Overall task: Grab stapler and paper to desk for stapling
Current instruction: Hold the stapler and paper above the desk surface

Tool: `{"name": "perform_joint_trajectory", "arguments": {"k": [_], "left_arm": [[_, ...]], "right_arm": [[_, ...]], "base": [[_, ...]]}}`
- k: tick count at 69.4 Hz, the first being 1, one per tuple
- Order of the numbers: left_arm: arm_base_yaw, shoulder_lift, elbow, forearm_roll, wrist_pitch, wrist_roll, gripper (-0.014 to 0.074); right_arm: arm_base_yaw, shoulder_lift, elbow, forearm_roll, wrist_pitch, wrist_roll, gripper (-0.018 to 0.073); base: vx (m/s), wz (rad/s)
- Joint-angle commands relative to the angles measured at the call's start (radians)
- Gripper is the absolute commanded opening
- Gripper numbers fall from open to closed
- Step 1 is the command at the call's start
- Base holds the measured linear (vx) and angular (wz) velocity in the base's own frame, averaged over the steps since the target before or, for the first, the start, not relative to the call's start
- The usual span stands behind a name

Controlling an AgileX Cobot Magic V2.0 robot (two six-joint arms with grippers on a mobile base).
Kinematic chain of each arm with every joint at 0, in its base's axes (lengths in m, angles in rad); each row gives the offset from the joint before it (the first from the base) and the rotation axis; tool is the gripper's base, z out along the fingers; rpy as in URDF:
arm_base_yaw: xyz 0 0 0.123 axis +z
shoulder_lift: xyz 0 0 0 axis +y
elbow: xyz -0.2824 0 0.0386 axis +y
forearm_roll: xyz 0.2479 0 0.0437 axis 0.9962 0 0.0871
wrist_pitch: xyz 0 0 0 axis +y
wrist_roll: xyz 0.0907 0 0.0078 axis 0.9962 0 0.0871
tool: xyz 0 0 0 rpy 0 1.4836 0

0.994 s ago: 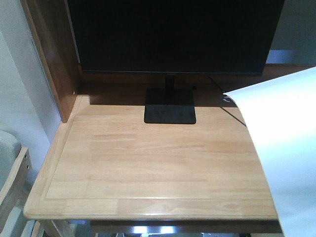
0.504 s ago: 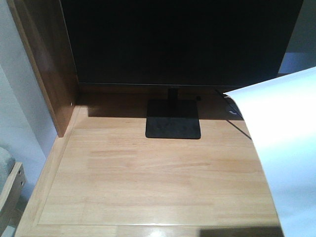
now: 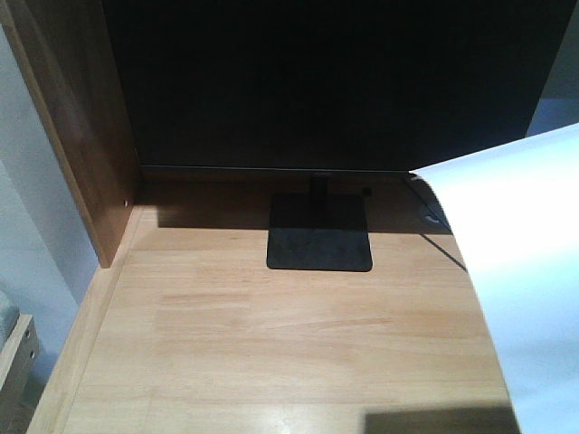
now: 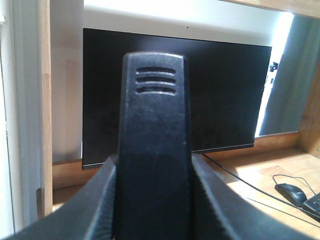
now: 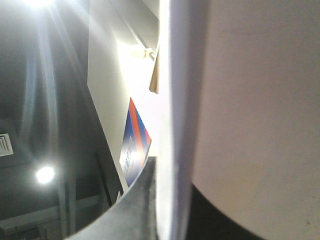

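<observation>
The black stapler (image 4: 154, 125) stands upright in the left wrist view, ribbed slots near its top, with my left gripper (image 4: 154, 167) shut on its sides. The white paper (image 3: 520, 280) hangs curved over the right part of the light wood desk (image 3: 271, 344) in the front view. In the right wrist view the paper (image 5: 250, 100) runs edge-on up the frame, pinched between the grey fingers of my right gripper (image 5: 172, 205). Neither gripper shows in the front view.
A large black monitor (image 3: 317, 81) on a flat square stand (image 3: 318, 247) fills the back of the desk. A dark wood side panel (image 3: 72, 136) rises at the left. A black mouse (image 4: 291, 192) with its cable and a keyboard corner (image 4: 314, 204) lie at the right.
The front view has closed in on the desk: the monitor and stand loom larger and lower, and the desk's front edge has left the frame. The paper stays at the right.
</observation>
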Motion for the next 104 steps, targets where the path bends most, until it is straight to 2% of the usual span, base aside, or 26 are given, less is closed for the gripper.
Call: {"name": "perform_joint_trajectory", "arguments": {"k": [1, 104], "left_arm": [[-0.004, 0.019, -0.024, 0.006, -0.113, -0.003, -0.0006], [-0.004, 0.019, -0.024, 0.006, -0.113, -0.003, -0.0006]], "right_arm": [[-0.008, 0.011, -0.032, 0.016, -0.027, -0.009, -0.0008], [-0.008, 0.011, -0.032, 0.016, -0.027, -0.009, -0.0008]], "base": [[0.05, -0.01], [0.01, 0.00]]}}
